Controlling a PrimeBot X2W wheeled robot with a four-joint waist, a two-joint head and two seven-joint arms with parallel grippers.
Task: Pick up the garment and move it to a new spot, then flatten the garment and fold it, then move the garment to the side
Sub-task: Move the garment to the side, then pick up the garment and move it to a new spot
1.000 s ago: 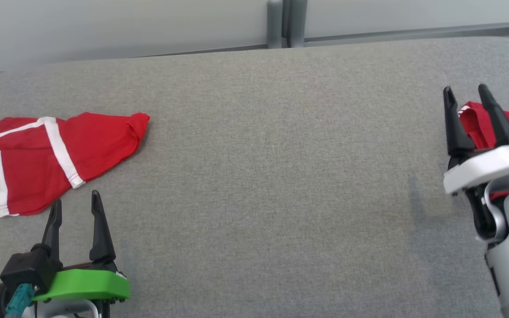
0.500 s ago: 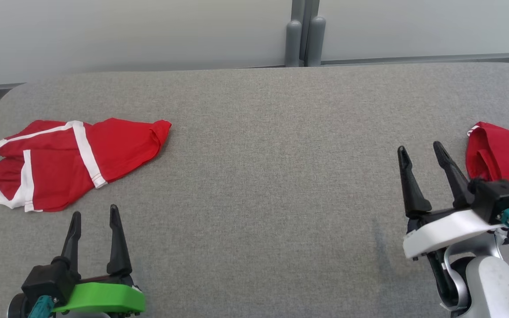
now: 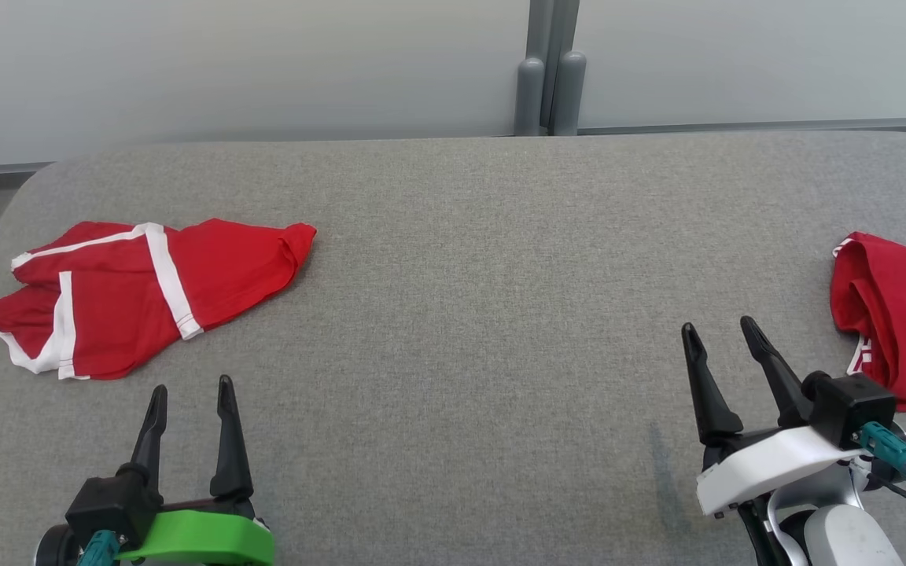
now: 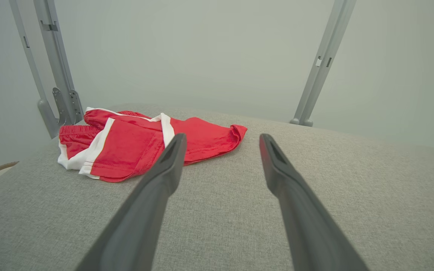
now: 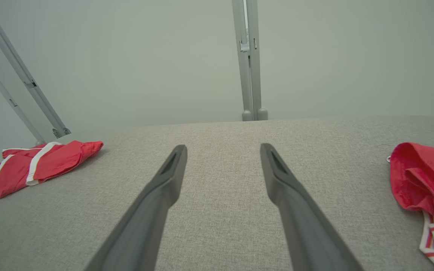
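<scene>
Looking down from the head, we saw the gray desk (image 3: 484, 314) with a striped red garment (image 3: 146, 295) lying crumpled near its left end and a second red garment (image 3: 901, 314) bunched at the right edge. Our left pincer (image 3: 192, 383) was near the striped one, jaws spread and empty. Our right pincer (image 3: 717, 323) was just beside the second garment, also spread and gripping nothing. Through the left wrist, we saw the jaws parted over the desk, with the striped garment ahead to the left, untouched. Through the right wrist, the jaws stood apart over the desk, with the second garment at the right and the striped one far left.
</scene>
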